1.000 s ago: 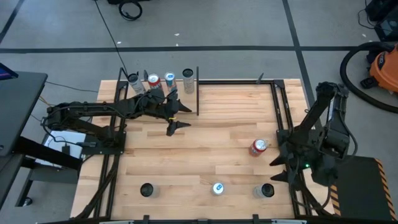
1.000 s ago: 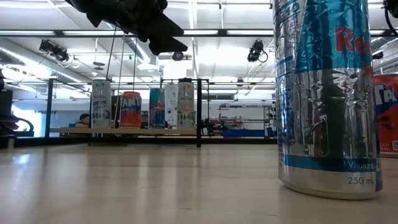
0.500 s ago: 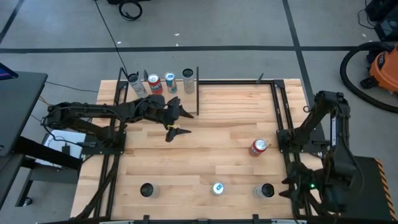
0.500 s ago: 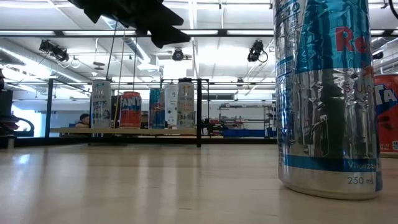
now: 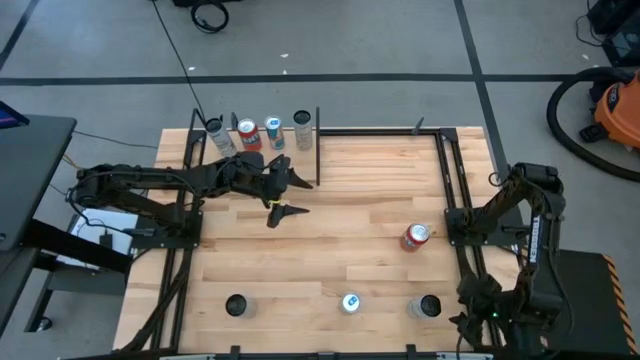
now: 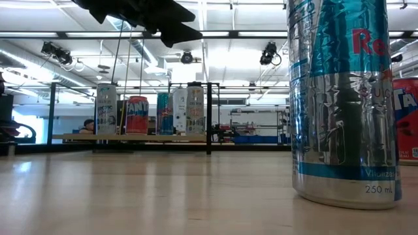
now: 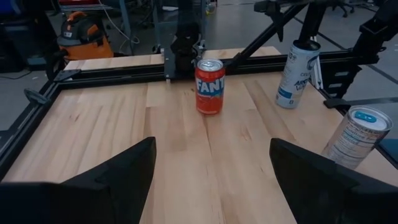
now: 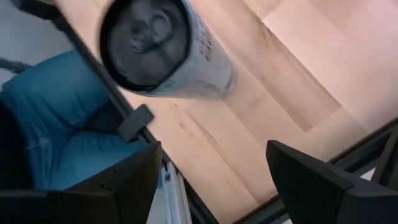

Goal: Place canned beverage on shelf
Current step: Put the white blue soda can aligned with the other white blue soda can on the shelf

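Your left end effector [image 5: 283,197] hangs above the far-left part of the pale plank-patterned wooden table [image 5: 340,250], just in front of the shelf. Its two dark fingers [image 7: 118,177] stand apart and hold nothing. Its wrist view looks across the table at an orange Fanta can [image 7: 209,86], standing upright and well apart from it.

Your right end effector [image 8: 211,180] is at the near-right corner, over the table's edge frame. Its fingers are spread, with nothing between them. Below it stands an upright silver can with a dark top [image 8: 165,53], not touched; from above it shows as the can nearest that corner [image 5: 428,306].

The shelf [image 6: 127,138], a small pale wood panel edged by thin black rods, sits at the far-left end and carries four upright cans in a row [image 6: 149,109], so part of the job looks done.

Other cans wait on the table: a silver-and-blue can [image 5: 350,302] at the near middle, which looms large in the low view, and a dark-topped one [image 5: 236,305] at the near left.
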You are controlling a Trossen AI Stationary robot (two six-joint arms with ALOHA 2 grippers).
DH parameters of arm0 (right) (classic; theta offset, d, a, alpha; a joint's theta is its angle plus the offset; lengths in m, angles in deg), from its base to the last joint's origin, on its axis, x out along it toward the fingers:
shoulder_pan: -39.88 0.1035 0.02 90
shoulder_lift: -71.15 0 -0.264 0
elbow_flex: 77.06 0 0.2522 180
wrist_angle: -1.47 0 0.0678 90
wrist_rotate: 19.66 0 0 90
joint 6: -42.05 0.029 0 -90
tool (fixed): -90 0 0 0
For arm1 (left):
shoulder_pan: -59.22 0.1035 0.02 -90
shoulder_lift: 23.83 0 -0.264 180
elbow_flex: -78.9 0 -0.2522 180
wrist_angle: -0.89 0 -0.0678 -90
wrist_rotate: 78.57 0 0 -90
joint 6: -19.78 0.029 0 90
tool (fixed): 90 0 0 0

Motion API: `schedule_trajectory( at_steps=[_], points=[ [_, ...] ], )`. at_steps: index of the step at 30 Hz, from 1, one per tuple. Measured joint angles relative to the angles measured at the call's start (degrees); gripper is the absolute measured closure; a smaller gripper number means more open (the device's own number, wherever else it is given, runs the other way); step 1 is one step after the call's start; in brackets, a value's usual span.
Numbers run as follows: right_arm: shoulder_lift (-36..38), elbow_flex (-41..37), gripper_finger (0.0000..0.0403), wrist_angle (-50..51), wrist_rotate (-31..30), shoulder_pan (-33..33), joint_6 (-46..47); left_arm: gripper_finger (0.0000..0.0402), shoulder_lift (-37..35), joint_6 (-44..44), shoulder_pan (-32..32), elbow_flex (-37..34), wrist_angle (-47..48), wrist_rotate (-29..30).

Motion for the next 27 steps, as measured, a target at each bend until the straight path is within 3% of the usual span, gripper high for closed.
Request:
schedule_trajectory(
  at_steps=[11, 18, 27],
  points=[
    [-6.7, 0.0, 0.0105, -2.4, -0.2, -1.9, -1.3, 0.0086, 0.0, 0.1, 0.0, 0.0, 0.0, 0.0],
    [-7.3, 0.0, 0.0105, -3.9, -0.3, -3.0, -3.9, 0.0086, 0.0, 0.1, 0.0, 0.0, 0.0, 0.0],
    [-7.3, 0.0, 0.0088, -3.8, 4.4, -4.8, -2.3, 0.0086, 0.0, 0.1, 0.0, 0.0, -0.1, 0.0]
  ],
)
